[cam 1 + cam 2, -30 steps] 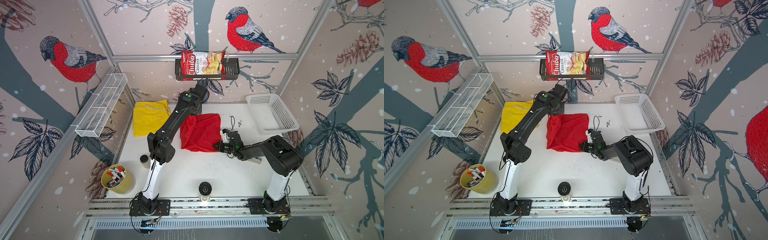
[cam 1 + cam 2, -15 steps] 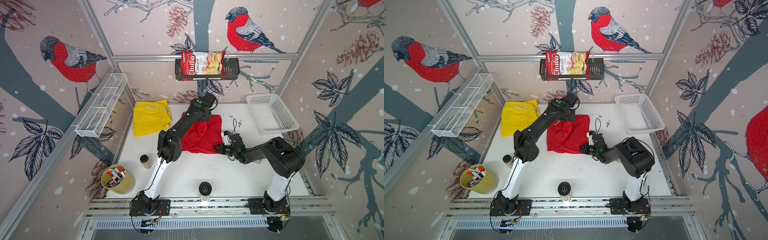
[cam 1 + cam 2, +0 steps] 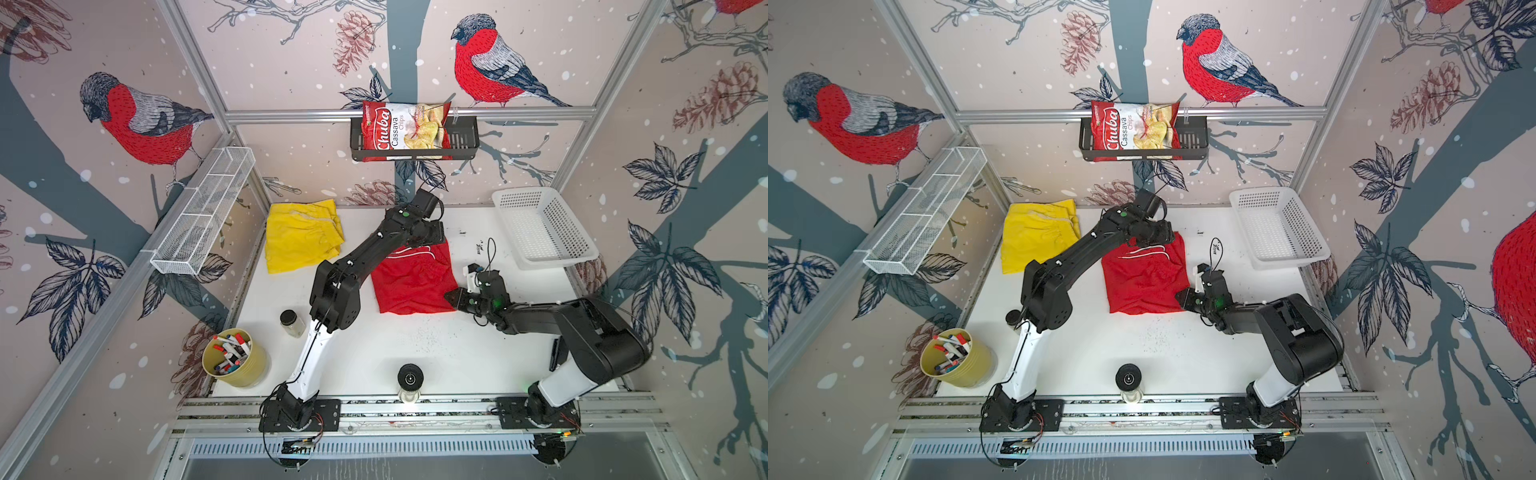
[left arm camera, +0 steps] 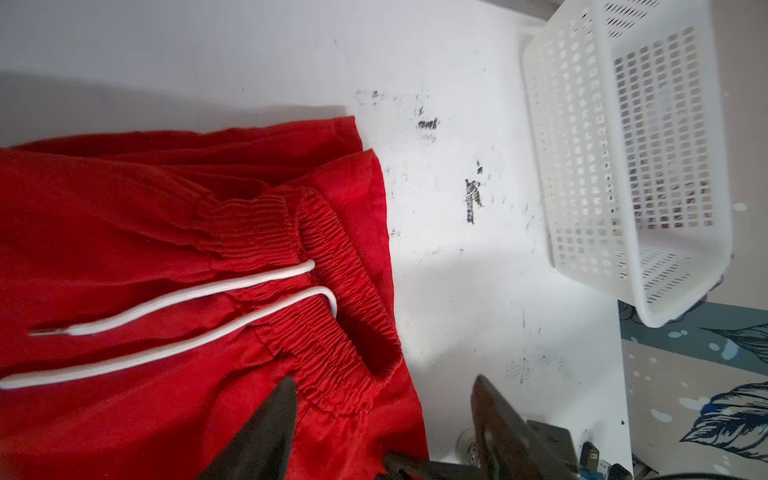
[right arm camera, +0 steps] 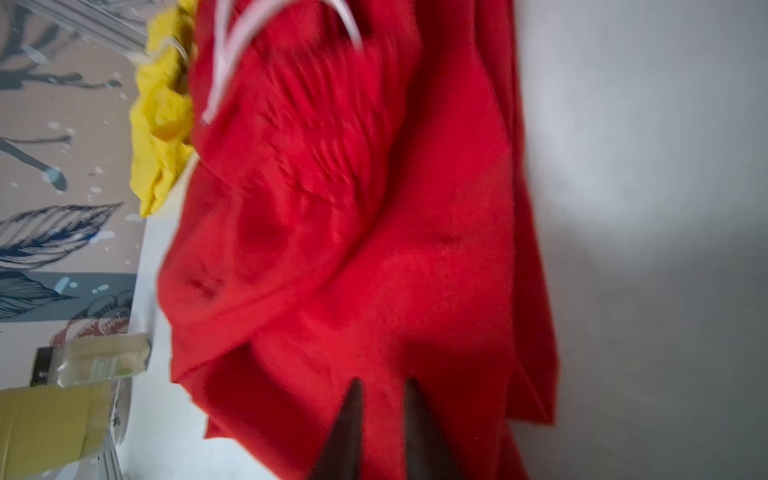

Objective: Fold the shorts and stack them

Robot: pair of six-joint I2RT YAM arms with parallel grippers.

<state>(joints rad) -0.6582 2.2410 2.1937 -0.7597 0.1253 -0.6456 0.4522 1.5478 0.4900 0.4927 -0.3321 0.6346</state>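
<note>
The red shorts (image 3: 411, 278) (image 3: 1144, 278) lie folded mid-table, with the waistband and white drawstring at the far side (image 4: 166, 232). The yellow shorts (image 3: 301, 237) (image 3: 1038, 235) lie folded at the far left. My left gripper (image 3: 435, 233) (image 4: 382, 399) hangs open over the red shorts' far right corner, one finger above cloth and one above bare table. It holds nothing. My right gripper (image 3: 452, 297) (image 5: 384, 395) sits at the near right corner of the red shorts (image 5: 374, 208). Its fingertips are slightly parted above the cloth.
A white lattice basket (image 3: 544, 226) (image 4: 623, 166) stands at the far right. A yellow cup of markers (image 3: 235, 357) and a small jar (image 3: 292, 323) stand near left. A black-topped bottle (image 3: 410, 378) is at the front edge. A wire shelf (image 3: 203, 212) hangs on the left wall.
My left gripper swung right across the red shorts, laying the fold over, and opened. My right gripper has parted from shut. The red shorts now look flatter.
</note>
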